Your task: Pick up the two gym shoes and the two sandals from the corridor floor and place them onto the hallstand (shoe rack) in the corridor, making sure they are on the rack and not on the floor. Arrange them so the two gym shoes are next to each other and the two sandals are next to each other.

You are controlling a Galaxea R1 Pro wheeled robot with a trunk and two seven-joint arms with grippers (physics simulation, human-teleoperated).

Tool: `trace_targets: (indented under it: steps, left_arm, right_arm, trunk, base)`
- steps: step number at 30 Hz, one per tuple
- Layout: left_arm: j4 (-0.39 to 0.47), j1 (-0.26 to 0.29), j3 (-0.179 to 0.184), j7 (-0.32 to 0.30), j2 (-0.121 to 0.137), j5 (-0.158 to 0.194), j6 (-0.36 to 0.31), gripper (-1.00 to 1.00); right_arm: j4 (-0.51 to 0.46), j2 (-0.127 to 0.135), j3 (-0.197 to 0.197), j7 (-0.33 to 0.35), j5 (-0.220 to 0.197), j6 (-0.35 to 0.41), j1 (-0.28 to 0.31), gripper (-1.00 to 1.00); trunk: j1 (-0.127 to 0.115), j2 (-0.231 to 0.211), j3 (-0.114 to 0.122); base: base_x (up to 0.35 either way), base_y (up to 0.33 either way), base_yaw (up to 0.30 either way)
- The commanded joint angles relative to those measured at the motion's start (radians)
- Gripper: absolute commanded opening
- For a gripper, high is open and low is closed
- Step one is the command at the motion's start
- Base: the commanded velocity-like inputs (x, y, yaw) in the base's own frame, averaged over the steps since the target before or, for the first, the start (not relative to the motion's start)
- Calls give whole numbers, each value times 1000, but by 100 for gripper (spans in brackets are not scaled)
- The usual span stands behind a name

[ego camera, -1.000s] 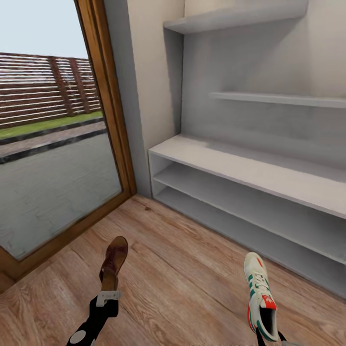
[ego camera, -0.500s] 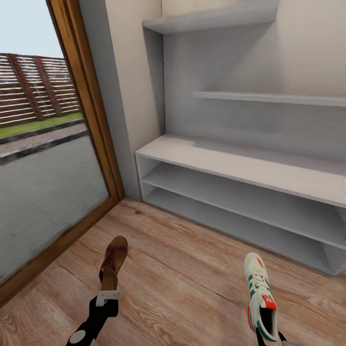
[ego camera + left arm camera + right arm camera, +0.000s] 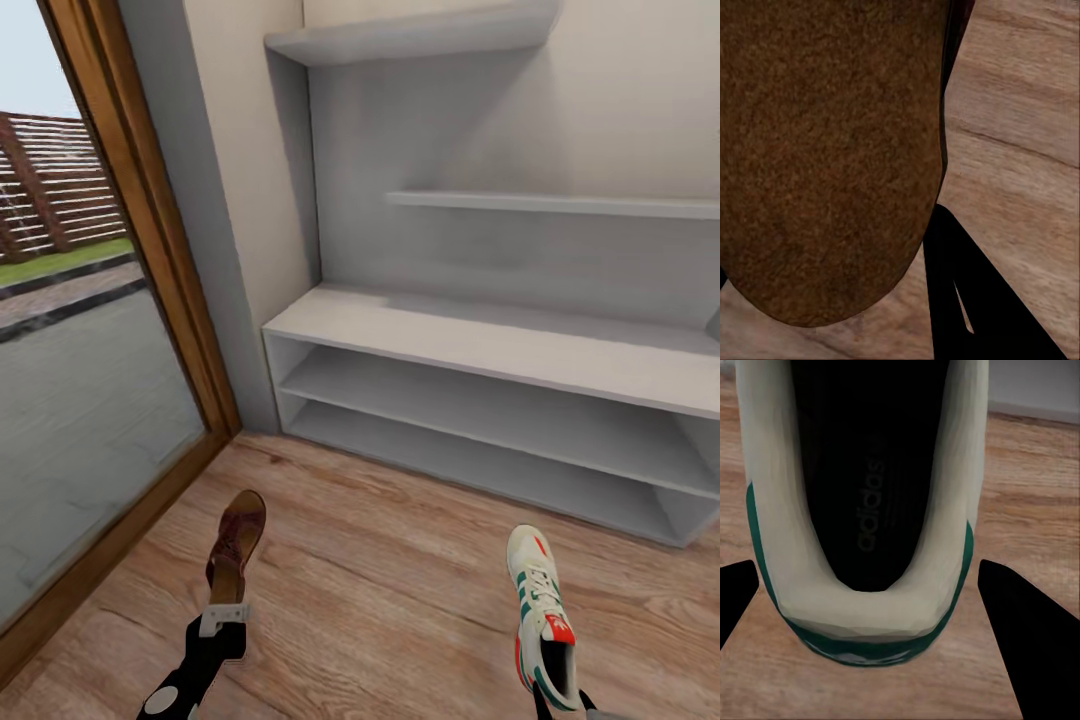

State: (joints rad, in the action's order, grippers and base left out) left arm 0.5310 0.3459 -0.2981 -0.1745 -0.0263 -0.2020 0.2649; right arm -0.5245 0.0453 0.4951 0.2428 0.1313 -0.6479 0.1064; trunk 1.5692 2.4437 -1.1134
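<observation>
Facing the hallstand (image 3: 480, 345) (shelves bare), the robot carries one sandal (image 3: 236, 545) pinched in the left gripper (image 3: 222, 620) and one gym shoe (image 3: 540, 615) at the right gripper (image 3: 560, 705), jaw grip unclear; next: reach forward, set both down.

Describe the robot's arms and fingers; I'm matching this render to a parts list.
The left arm is matte black, with a pale grey bracket at the wrist and a round grey disc lower down. The fingers are plain black, tapering wedges; one of the left fingers carries a thin pale line.
</observation>
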Motion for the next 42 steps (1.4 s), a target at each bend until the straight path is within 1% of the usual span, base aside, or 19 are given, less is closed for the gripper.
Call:
trace_targets:
  steps: [1, 7, 11, 23, 42]
  left_arm:
    - [0, 1, -9, -6, -1, -13, 4, -100]
    - [3, 0, -9, -6, -1, -13, 4, -100]
    - [10, -13, -9, -6, -1, -13, 4, -100]
    - [12, -16, -9, -6, -1, -13, 4, -100]
    - [12, -16, -9, -6, -1, -13, 4, -100]
  right_arm:
    - [0, -1, 8, 6, 10, -4, 1, -100]
    - [-1, -1, 8, 4, 10, -4, 1, -100]
    - [-5, -2, 9, 3, 10, -5, 1, -100]
    - [-11, -2, 10, 1, 7, -5, 1, -100]
    - [-9, -1, 11, 2, 7, -6, 1, -100]
  trunk:
    - [0, 0, -1]
    - [0, 0, -1]
    - [0, 0, -1]
    - [0, 0, -1]
    - [0, 0, 7]
  base:
    - [182, 309, -57]
    - [207, 287, -18]
    - [212, 209, -1]
    - [30, 22, -1]
    - [0, 0, -284]
